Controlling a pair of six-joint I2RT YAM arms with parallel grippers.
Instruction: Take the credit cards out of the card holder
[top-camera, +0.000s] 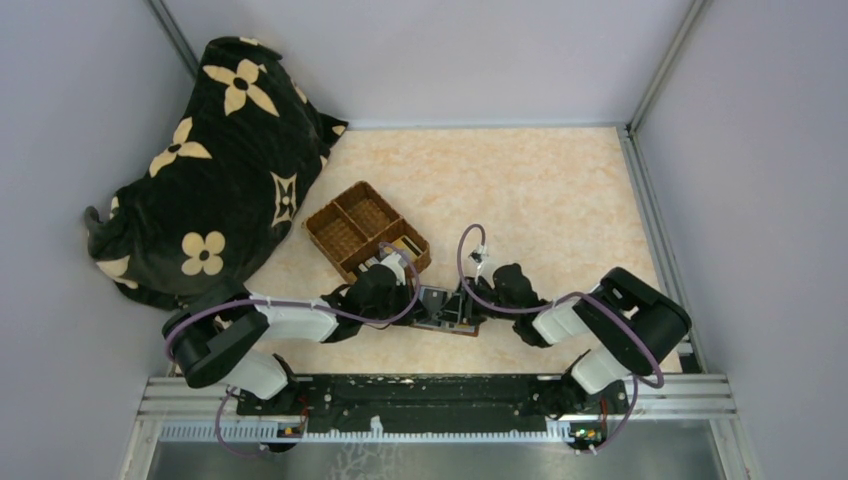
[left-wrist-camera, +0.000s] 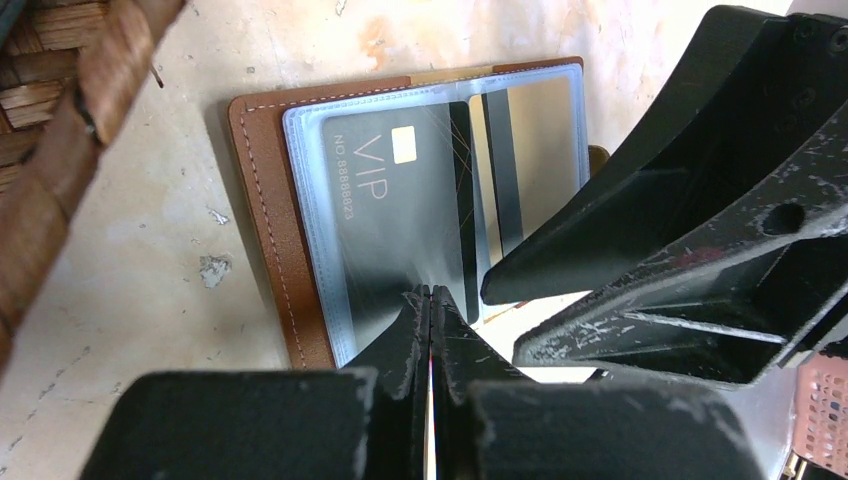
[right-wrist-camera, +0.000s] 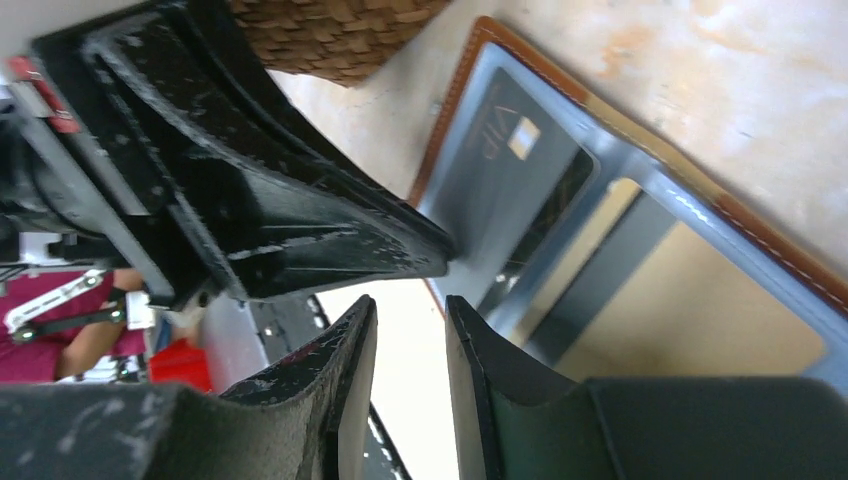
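Saw card holder (top-camera: 447, 309) open near the near edge of table (top-camera: 540, 190), close to basket (top-camera: 330, 205), credit cards (left-wrist-camera: 390, 210) not yet out. Logged left hand (left-wrist-camera: 430, 295) fully shut at plastic sleeve (left-wrist-camera: 303, 170) edge, hold unclear; right hand (right-wrist-camera: 412, 310) partly open, empty. Risked dragging whole holder or snagging sleeve instead of a card, given thin edges and crowded fingertips.

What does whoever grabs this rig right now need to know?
Left end effector: shut, tips at the near edge of the card holder.
Right end effector: fingers slightly apart, nothing seen between them, over the holder.
Holder lies open on the table beside the basket.
Done: holder opened.
Left: dark card and gold card are inside the holder; pull them out.
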